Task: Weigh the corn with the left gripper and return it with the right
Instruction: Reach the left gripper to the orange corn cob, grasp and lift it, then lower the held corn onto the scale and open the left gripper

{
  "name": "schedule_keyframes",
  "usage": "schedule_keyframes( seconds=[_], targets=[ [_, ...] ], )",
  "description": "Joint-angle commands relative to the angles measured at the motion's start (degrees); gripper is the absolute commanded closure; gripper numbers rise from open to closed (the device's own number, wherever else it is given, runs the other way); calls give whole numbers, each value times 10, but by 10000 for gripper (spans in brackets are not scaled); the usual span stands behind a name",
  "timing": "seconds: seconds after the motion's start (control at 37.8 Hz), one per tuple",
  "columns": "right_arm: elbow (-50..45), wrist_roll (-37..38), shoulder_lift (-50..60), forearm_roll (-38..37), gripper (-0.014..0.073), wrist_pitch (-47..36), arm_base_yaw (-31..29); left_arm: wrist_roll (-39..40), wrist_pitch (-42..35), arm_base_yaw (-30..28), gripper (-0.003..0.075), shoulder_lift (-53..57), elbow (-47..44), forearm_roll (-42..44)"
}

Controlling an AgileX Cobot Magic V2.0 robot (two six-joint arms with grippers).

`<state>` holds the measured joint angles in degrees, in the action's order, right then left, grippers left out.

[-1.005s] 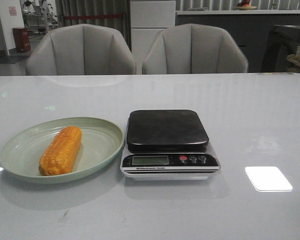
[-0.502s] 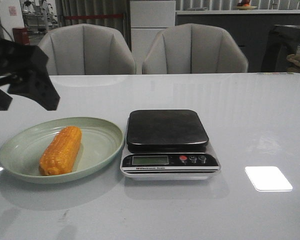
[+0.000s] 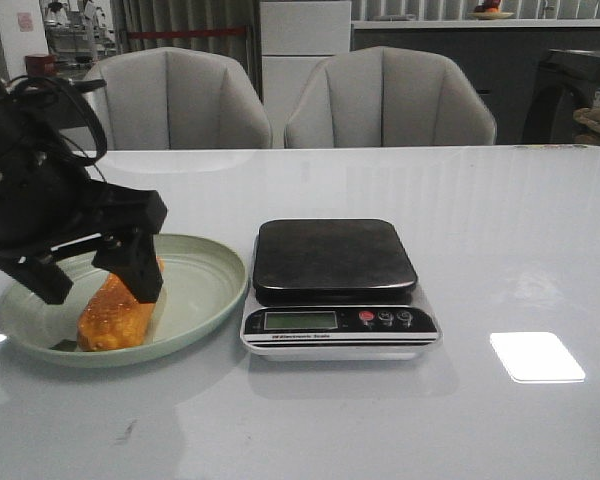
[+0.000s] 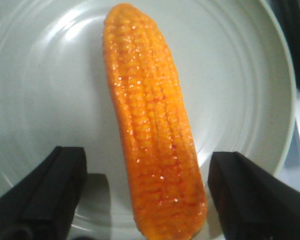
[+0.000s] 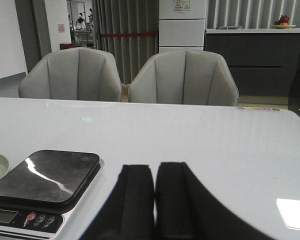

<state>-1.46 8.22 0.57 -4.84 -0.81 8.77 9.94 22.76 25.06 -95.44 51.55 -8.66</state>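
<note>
**Left claw straddles the corn on the plate**

One corn cob [image 3: 118,312] lies on one pale green plate [image 3: 202,290], at nine o'clock from the one kitchen scale [image 3: 336,287]. Two grey chairs [image 3: 390,98] stand behind the white table [image 3: 500,240].

The left gripper [image 3: 92,275] hangs low over the plate, its wrist tilted down toward the cob. Its two broad black fingers [image 4: 57,187] are spread wide, one on each side of the corn's near end, with plate showing between each finger and the kernels; it has hold of nothing.

The right gripper [image 5: 154,200] shows only in its own wrist view, above the bare table beside the scale, its two fingers slightly apart with nothing between them.

The writing under the scale's display is too small to read.
</note>
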Motion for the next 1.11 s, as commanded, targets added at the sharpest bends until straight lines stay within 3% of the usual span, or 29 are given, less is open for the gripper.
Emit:
schedule_keyframes(
  seconds=[0.0, 0.29, 0.34, 0.85, 0.95, 1.08],
  targets=[
    [-6, -3, 10, 0, 410, -47, -4, 4, 2, 6, 257, 4, 23, -13],
    [-6, -3, 10, 0, 410, -47, -4, -2, 25, 35, 581, -17, 77, -14],
    [-6, -3, 10, 0, 410, -47, -4, -2, 28, 41, 610, -17, 102, -15],
    [-6, -3, 10, 0, 410, -47, -4, -2, 11, 113, 582, -71, 247, -84],
    [-6, -3, 10, 0, 410, -47, -4, -2, 11, 125, 491, -96, 264, -84],
    [-6, -3, 10, 0, 410, -47, -4, -2, 2, 134, 305, -127, 280, -93]
  ],
)
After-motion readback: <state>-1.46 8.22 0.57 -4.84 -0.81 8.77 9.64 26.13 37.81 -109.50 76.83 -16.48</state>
